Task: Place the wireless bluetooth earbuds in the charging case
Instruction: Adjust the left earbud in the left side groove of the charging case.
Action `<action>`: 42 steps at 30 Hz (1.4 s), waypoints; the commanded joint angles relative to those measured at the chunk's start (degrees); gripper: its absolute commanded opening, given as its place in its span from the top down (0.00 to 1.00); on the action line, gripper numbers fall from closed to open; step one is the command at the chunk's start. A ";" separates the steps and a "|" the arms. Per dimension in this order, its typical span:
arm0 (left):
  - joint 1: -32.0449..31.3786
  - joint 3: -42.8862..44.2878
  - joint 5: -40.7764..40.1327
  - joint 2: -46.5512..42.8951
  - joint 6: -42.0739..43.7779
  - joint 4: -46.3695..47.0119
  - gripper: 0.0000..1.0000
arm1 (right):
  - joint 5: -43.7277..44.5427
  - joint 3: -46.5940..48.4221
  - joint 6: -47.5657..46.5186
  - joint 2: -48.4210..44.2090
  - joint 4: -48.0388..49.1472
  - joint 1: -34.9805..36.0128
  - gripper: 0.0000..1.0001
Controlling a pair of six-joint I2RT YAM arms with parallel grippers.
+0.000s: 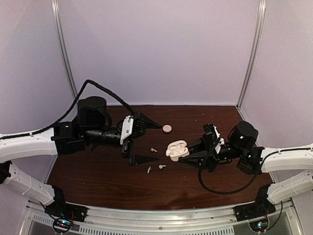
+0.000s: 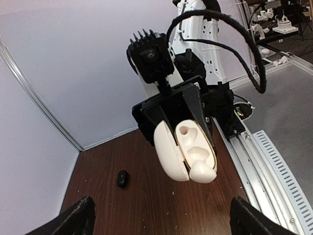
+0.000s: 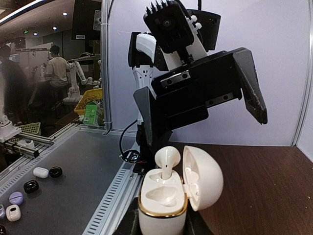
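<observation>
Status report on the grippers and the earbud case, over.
Left gripper open, empty. Right gripper shut on open case, one earbud standing in its slot. Three white earbuds loose on table.

The charging case (image 3: 164, 203) covers only the tips of the right gripper (image 1: 176, 155). From above, the loose earbuds (image 1: 161, 167) look too tiny to tell apart.
</observation>
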 commanded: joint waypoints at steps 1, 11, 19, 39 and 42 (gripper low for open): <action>0.17 2.20 3.16 -0.12 2.31 0.63 0.03 | -4.96 2.04 1.76 0.48 0.33 -0.31 1.00; 0.10 4.76 3.67 2.47 2.52 0.06 0.09 | -5.78 2.28 2.25 1.44 0.66 -0.13 1.00; 0.13 5.55 4.46 4.50 3.20 0.11 0.12 | -5.72 1.99 2.34 1.55 1.27 -0.04 1.00; 0.00 7.48 7.19 6.71 2.13 0.91 0.17 | -4.50 1.82 2.21 2.17 0.97 0.13 1.00; 0.04 7.68 7.36 7.01 1.70 0.89 0.18 | -4.27 1.84 2.28 2.26 0.94 0.13 1.00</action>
